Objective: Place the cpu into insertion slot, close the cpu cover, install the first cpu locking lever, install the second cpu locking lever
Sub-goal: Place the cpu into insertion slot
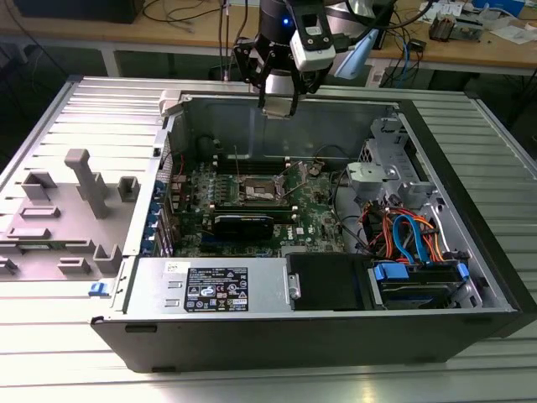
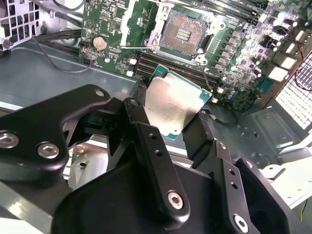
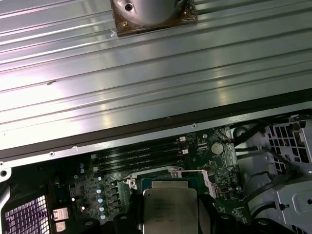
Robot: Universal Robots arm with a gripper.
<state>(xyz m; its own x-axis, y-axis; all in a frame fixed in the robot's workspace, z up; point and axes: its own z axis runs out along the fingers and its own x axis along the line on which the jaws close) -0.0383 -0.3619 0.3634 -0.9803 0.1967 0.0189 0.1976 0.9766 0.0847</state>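
Observation:
My gripper (image 1: pixel 278 102) hangs over the open computer case, above its far wall, and is shut on the cpu. In both wrist views the cpu (image 2: pixel 173 105) (image 3: pixel 170 209) is a flat silvery square with a green edge, clamped between two black fingers (image 2: pixel 146 131). The insertion slot (image 2: pixel 183 33) lies beyond it on the green motherboard (image 2: pixel 112 24), its dark centre bare inside a silvery rim. In the exterior view the slot (image 1: pixel 254 191) sits mid-board, below and nearer than the gripper. I cannot make out how the cpu cover stands.
The case wall (image 1: pixel 285 126) rises under the gripper. A long black card (image 1: pixel 243 223) lies in front of the slot, and memory slots (image 2: pixel 165 66) run beside it. Orange and blue cables (image 1: pixel 403 235) fill the exterior view's right. A grey fixture (image 1: pixel 80 197) stands outside on the ribbed table (image 1: pixel 50 361).

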